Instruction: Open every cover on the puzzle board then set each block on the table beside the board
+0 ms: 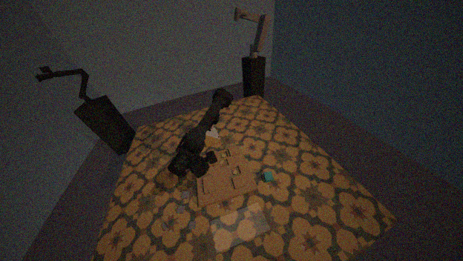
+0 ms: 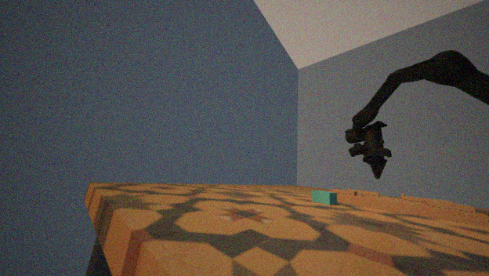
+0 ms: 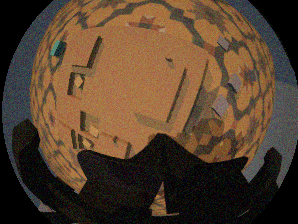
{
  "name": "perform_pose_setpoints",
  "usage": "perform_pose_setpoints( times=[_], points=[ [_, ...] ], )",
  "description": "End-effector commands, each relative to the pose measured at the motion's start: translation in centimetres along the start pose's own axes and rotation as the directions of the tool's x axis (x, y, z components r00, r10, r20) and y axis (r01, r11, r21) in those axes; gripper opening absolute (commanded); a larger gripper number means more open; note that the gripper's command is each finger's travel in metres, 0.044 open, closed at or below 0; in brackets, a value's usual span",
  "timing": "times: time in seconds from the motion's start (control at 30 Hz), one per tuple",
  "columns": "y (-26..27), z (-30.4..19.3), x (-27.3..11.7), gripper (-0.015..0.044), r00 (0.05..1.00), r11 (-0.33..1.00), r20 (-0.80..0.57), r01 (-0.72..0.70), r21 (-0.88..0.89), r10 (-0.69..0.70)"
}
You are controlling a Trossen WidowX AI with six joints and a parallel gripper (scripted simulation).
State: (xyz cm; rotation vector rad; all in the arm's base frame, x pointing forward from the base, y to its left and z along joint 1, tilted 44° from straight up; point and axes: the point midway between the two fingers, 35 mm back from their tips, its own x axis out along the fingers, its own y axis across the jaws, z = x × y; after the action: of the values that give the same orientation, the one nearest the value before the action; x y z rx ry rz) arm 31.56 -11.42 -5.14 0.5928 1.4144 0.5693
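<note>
The wooden puzzle board [image 1: 219,179] [image 2: 411,203] [image 3: 135,70] lies on the patterned table. Dark grooves and recesses cross it. Light tan, tilted pieces [image 3: 79,81] [image 1: 236,171] show in several recesses along one side; in this dim light I cannot tell which are blocks and which are cover parts. A teal block [image 1: 268,176] [image 2: 324,197] [image 3: 58,48] rests on the table, apart from the board. My gripper [image 2: 378,177] [image 3: 160,137] is shut and empty, hanging above the table and pointing down. Its arm hides part of the board's rear left in the top view.
Small grey-purple squares [image 1: 186,194] [image 3: 220,106] lie beside the board, opposite the teal block. A round brownish patch [image 1: 165,180] and a white piece [image 1: 212,133] show near the arm. A pale rectangle [image 1: 241,227] lies in front. Two other arms stand on dark pedestals [image 1: 254,76] beyond the table.
</note>
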Motion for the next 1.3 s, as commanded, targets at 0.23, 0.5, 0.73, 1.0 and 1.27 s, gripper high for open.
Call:
perform_pose_setpoints(
  times=[0.23, 0.5, 0.73, 1.0, 1.27],
  points=[
    [-1.92, 1.15, 0.10, 0.0000, 1.000, 0.985, 0.002, 0.006, 0.175, -0.006],
    [-1.92, 1.15, 0.10, 0.0000, 1.000, 0.985, 0.002, 0.006, 0.175, -0.006],
    [-1.92, 1.15, 0.10, 0.0000, 1.000, 0.985, 0.002, 0.006, 0.175, -0.006],
    [-1.92, 1.15, 0.10, 0.0000, 1.000, 0.985, 0.002, 0.006, 0.175, -0.006],
    [-1.93, 1.17, 0.35, 0.0000, 1.000, 0.985, 0.002, 0.006, 0.175, -0.006]
  ],
)
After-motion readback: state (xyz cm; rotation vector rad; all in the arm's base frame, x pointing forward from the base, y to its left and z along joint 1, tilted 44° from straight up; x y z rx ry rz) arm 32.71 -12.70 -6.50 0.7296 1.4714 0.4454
